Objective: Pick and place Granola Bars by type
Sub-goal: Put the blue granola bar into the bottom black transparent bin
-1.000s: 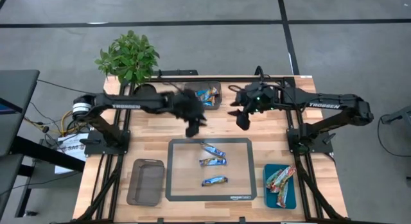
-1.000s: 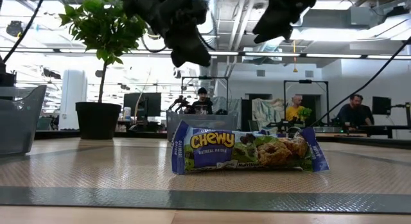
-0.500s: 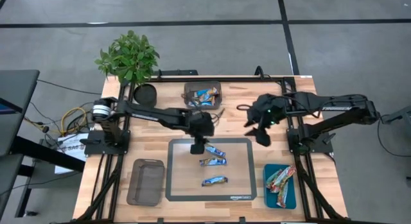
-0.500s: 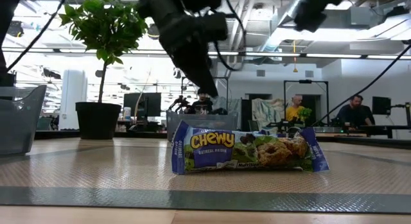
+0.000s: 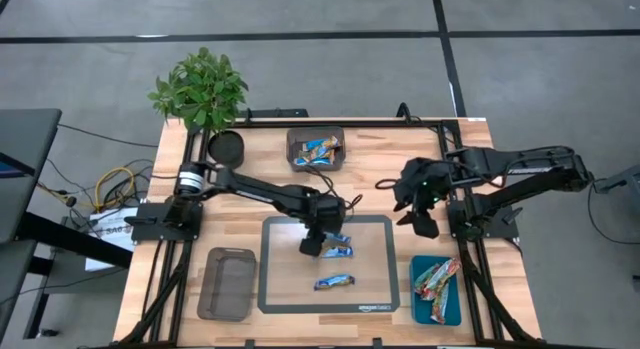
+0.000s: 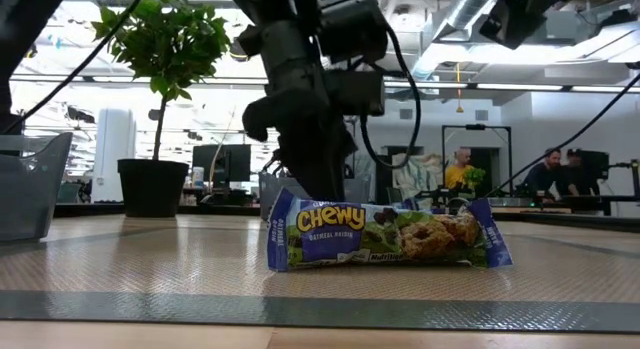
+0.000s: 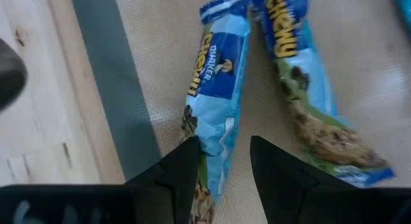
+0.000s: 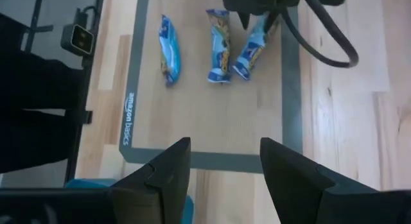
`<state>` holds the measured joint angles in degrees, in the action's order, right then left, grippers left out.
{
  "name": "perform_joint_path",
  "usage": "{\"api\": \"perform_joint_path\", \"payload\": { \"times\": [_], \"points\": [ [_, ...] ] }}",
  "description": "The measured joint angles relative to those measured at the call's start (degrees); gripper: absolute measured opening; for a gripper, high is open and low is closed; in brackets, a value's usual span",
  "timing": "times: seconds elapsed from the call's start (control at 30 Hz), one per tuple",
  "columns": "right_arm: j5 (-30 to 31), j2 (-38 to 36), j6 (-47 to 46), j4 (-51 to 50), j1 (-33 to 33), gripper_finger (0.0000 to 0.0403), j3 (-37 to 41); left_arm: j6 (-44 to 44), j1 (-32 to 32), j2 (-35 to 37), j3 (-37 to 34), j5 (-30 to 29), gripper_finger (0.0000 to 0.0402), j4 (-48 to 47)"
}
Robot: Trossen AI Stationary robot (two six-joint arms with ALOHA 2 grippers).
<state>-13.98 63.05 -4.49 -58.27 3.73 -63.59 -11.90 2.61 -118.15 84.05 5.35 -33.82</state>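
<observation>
Over the mat [image 5: 380,289], left gripper [image 5: 312,246] now lowered, fingers [image 7: 276,179] narrowly parted astride a granola bar [image 7: 215,121], right gripper [image 5: 422,224] retreated, open.

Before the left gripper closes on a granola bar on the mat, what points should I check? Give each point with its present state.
1. Left gripper open: ok, a gap shows between its fingers.
2. Fingers on either side of one bar only: ok, the light blue bar lies between them; the neighbouring bar lies outside.
3. Low enough to grip: cannot tell; the low view shows the gripper behind the front bar.
4. Right gripper out of the way: ok, beside the mat, open and empty.
5. Bins for sorting in place: ok, back bin, teal tray and front-left bin.
</observation>
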Motion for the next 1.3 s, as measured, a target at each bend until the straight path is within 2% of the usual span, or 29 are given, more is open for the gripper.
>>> {"api": "perform_joint_path", "payload": {
  "times": [0.27,0.37,0.53,0.7,0.77,1.0,1.13,1.3],
  "points": [
    [0.17,0.15,0.50,-0.20,0.00,0.0177,0.02,0.17,0.04,-0.94,0.09,-3.01,0.0125,0.11],
    [0.16,0.15,0.68,-0.20,0.00,0.0177,0.02,1.08,0.02,-0.96,0.09,-3.27,0.0095,0.01],
    [0.39,0.15,1.53,-0.20,-0.01,0.0177,0.02,1.82,0.07,-0.96,0.09,-3.18,0.0017,0.00],
    [0.43,0.15,2.00,-0.18,-0.13,0.0177,0.02,5.24,-0.28,-0.55,0.08,-3.16,0.0008,-0.76],
    [0.44,0.15,2.11,-0.11,-0.13,0.0177,0.02,6.59,-0.79,0.46,0.79,-3.03,0.0004,-4.41],
    [0.57,0.15,5.03,0.46,-1.05,0.0177,0.02,8.94,-3.62,9.72,4.51,-0.82,0.0001,-17.47],
    [0.57,0.15,5.00,0.85,-2.71,0.0177,0.02,17.74,-5.16,18.47,5.48,5.17,0.0001,-24.17],
    [0.57,0.15,5.69,2.01,-4.10,0.0177,0.02,33.20,-1.25,27.64,5.54,6.33,0.0000,-37.38]
  ]
}}
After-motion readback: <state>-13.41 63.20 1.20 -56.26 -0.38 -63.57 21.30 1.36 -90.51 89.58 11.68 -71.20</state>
